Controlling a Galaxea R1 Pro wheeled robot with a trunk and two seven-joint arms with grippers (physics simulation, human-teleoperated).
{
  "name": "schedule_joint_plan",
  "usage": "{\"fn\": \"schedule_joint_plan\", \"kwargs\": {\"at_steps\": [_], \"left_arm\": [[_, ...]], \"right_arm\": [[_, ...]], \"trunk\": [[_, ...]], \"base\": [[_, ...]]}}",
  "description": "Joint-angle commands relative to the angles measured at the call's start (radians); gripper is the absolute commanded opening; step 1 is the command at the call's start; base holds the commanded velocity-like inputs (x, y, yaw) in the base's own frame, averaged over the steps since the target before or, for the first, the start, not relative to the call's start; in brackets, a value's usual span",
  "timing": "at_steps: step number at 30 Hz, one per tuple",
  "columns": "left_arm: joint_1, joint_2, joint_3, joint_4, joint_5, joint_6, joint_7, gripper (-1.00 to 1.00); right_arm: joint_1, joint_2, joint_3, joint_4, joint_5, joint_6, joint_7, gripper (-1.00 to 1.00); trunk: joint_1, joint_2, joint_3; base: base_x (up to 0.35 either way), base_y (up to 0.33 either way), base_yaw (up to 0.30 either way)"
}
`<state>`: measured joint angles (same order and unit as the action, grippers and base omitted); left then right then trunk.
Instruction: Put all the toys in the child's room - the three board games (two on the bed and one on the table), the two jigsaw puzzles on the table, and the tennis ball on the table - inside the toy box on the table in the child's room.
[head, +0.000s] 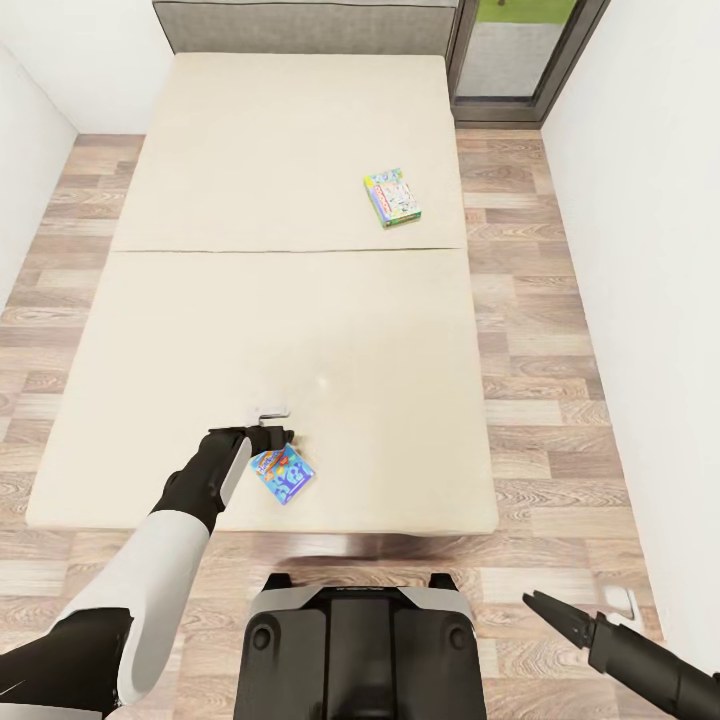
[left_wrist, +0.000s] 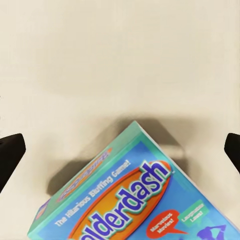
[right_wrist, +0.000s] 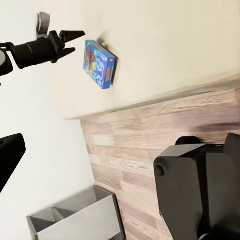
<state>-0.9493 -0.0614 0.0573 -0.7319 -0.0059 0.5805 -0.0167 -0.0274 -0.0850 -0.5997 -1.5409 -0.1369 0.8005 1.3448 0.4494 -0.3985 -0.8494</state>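
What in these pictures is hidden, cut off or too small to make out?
- Balderdash box: in the left wrist view the picture's edge cuts off its lower part and the title's first letters.
- Far game box on the bed: lettering too small to read in the head view.
- Left gripper: whether it touches the Balderdash box cannot be told.
- Grey bin: cut by the right wrist view's edge.

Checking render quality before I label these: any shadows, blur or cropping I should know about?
Left wrist view: the Balderdash box is cropped at the frame edge, slightly soft, casting a shadow on the bed. Head view: even light, sharp; left gripper at that box. Right wrist view: sharp.
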Motion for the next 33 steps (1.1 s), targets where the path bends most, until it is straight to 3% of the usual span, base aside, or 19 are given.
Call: {"fn": "schedule_joint_plan", "kwargs": {"at_steps": [1, 33], "left_arm": [[0.000, -0.001, 0.005, -0.001, -0.001, 0.006, -0.002, 1.00], [0.000, -0.002, 0.004, -0.001, 0.000, 0.006, -0.002, 1.00]], "right_arm": [[0.000, 0.000, -0.004, 0.000, -0.002, 0.008, 0.008, 1.00], [0.000, 0.001, -0.019, 0.001, 0.005, 0.004, 0.030, 1.00]], "trunk": [[0.001, -0.001, -0.001], [0.001, -0.001, -0.001]], "base": [[0.000, 0.000, 0.000], [0.000, 0.000, 0.000]]}}
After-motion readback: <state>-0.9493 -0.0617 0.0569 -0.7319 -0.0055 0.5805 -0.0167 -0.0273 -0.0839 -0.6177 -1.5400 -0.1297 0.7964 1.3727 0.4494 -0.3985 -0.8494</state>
